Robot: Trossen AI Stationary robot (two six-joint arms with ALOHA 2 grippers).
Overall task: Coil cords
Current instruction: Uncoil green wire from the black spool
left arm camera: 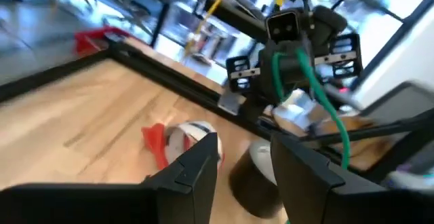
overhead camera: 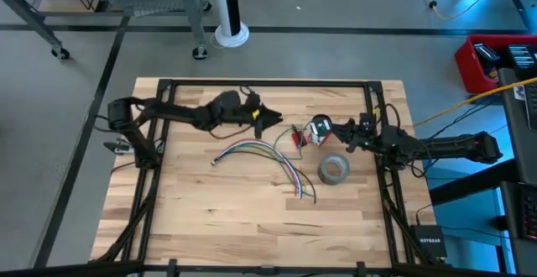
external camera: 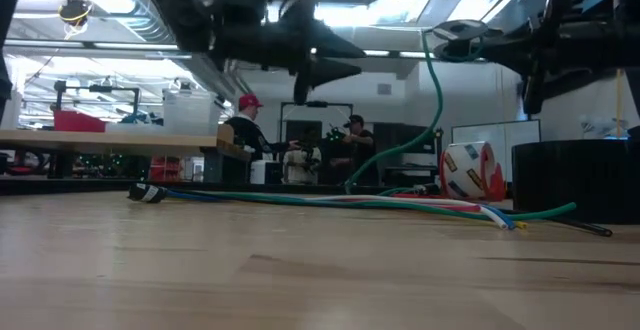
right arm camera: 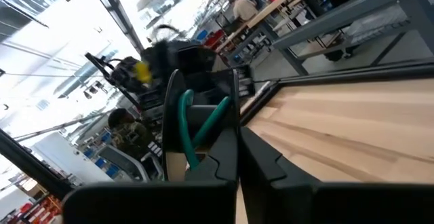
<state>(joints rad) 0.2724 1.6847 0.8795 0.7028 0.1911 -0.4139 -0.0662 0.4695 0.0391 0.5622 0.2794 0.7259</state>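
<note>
A bundle of long multicoloured cords [overhead camera: 267, 153] lies slack on the wooden table, curving toward the near right [external camera: 400, 203]. A dark green wire [external camera: 432, 100] hangs from my right gripper [overhead camera: 346, 134], which is shut on the wire's black spool above the table's right part. My left gripper [overhead camera: 270, 119] is open in the air left of it, pointing toward the right gripper, with nothing between its fingers [left arm camera: 203, 159]. In the left wrist view, the green wire [left arm camera: 324, 105] dangles from the right gripper [left arm camera: 293, 56]. My right gripper pinches the rim of the black spool between its two fingers, which point about level toward the table's left. A loop of the wire [right arm camera: 187, 125] sticks out past the fingertips. The rest hangs slack below the gripper, and its lower part [external camera: 352, 184] reaches the table.
A grey tape roll [overhead camera: 333, 169] sits near the bundle's right end. A red-and-white roll [overhead camera: 317, 131] stands between the two grippers, with small red pieces [overhead camera: 299, 138] beside it. A black frame [overhead camera: 252, 82] edges the table. People stand in the room beyond.
</note>
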